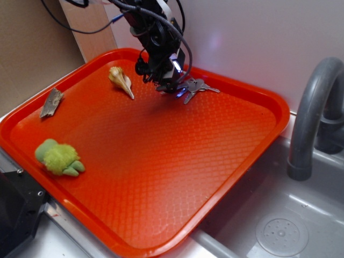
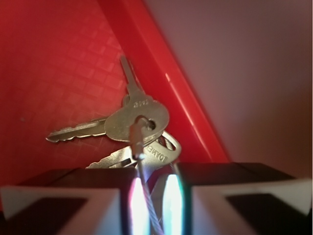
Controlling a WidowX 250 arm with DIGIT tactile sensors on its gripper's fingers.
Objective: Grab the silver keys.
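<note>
From the exterior view, the black arm reaches down at the far side of the red tray (image 1: 226,161), its gripper (image 1: 171,86) low over the tray floor and right against the silver keys (image 1: 196,88), which lie fanned out near the tray's far rim, blades pointing away from the arm. A beige seashell (image 1: 121,80) rests just to the left of the gripper, a flat grey-brown bark piece (image 1: 51,102) sits by the left rim, and a green plush toy (image 1: 58,157) lies well apart in the near left corner. Beside the tray there is a grey sink basin (image 1: 301,215) with a curved grey faucet (image 1: 312,113). In the wrist view, the gripper (image 2: 152,205) fills the bottom edge, its two fingers (image 2: 58,205) drawn close, with only a narrow lit slit between them; the thin wire ring (image 2: 142,147) of the silver keys (image 2: 137,120) runs down into that slit, so it looks clamped on the ring. The keys spread just beyond, against the tray's raised rim (image 2: 161,83).
</note>
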